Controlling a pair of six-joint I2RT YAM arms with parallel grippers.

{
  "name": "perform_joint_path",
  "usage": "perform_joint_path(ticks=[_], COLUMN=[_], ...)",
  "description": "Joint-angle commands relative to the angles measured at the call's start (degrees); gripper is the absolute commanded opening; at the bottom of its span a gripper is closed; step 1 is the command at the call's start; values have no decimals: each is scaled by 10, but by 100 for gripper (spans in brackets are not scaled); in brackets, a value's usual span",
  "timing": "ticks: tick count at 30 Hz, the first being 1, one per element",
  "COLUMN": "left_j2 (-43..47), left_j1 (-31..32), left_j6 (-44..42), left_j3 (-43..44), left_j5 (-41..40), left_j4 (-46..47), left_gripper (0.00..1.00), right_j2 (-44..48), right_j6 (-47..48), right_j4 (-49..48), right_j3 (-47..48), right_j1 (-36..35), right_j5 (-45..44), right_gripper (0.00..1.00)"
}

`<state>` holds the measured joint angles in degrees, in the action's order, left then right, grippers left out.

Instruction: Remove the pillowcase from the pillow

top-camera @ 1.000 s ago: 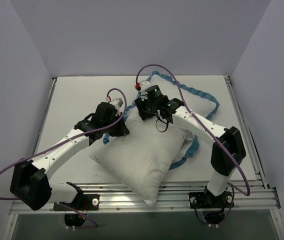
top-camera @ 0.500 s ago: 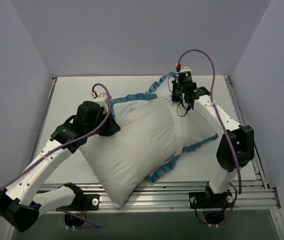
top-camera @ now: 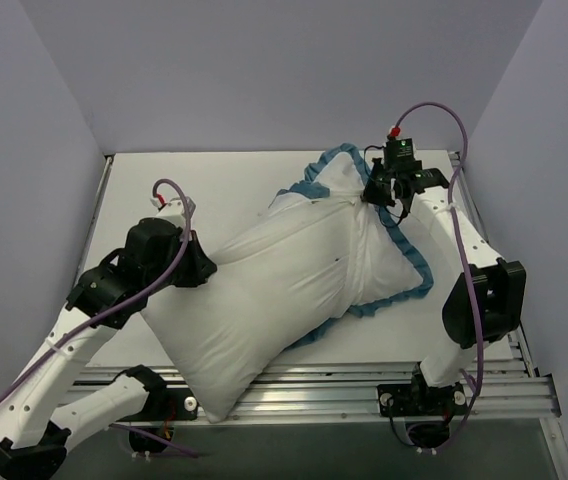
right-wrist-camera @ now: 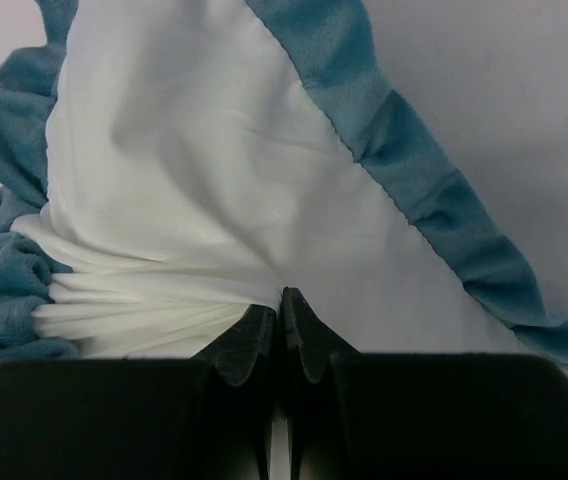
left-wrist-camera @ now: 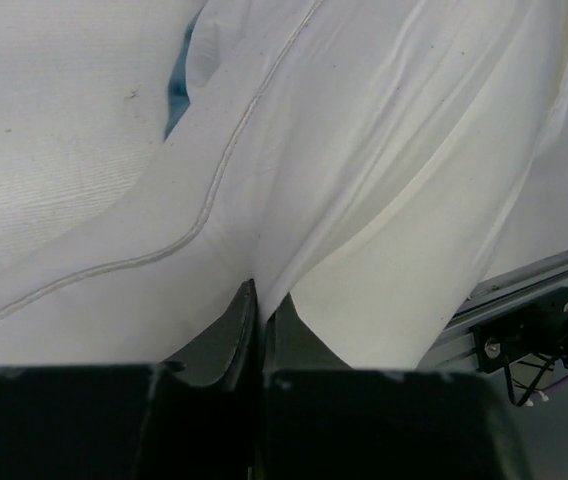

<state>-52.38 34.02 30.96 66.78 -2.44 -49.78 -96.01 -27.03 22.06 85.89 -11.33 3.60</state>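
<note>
The plump white pillow (top-camera: 264,290) lies diagonally from the near left toward the far right, its far end still inside the pillowcase (top-camera: 389,255). The pillowcase shows its plain white side and ruffled blue edging (top-camera: 419,272), bunched at the far right. My left gripper (top-camera: 207,272) is shut on the pillow's white fabric beside a piped seam (left-wrist-camera: 260,295). My right gripper (top-camera: 372,196) is shut on a gathered fold of the pillowcase (right-wrist-camera: 194,170), with its tips (right-wrist-camera: 282,300) pinching the white cloth. The bear patch is hidden.
A metal rail (top-camera: 344,385) runs along the table's near edge, and the pillow's near corner overhangs it. It also shows in the left wrist view (left-wrist-camera: 524,315). Pale walls close in the left, back and right sides. Purple cables loop over both arms.
My right gripper has moved far and right with the pillowcase. My left gripper has moved left and up with the pillow. More bare pillow shows between them.
</note>
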Motion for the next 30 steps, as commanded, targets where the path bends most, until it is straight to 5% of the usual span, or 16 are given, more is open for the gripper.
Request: perform_joint_path(ticks=[1, 4, 6, 11, 15, 20, 24, 30], left_j2=[9, -48, -96, -205, -222, -214, -224, -279], left_j1=[-19, -22, -24, -26, -3, 122, 241, 336], left_j6=[-18, -45, -70, -128, -150, -209, -231, -231], left_j3=[26, 26, 36, 140, 188, 179, 139, 92], left_j5=[-137, -141, -144, -131, -74, -126, -159, -222], left_j4=[-130, -57, 9, 64, 71, 83, 94, 132], left_gripper=[2, 2, 6, 68, 89, 97, 94, 94], right_j2=[4, 12, 13, 48, 123, 227, 321, 431], right_j6=[25, 40, 45, 38, 38, 25, 10, 7], right_j4=[-107, -138, -138, -135, -121, -120, -101, -66], right_j3=[-7, -25, -25, -38, -66, -172, -240, -309], right_j1=[69, 7, -36, -76, -87, -92, -96, -98], right_j5=[-134, -69, -47, -9, -12, -23, -26, -31], right_gripper=[0, 2, 12, 44, 68, 89, 94, 98])
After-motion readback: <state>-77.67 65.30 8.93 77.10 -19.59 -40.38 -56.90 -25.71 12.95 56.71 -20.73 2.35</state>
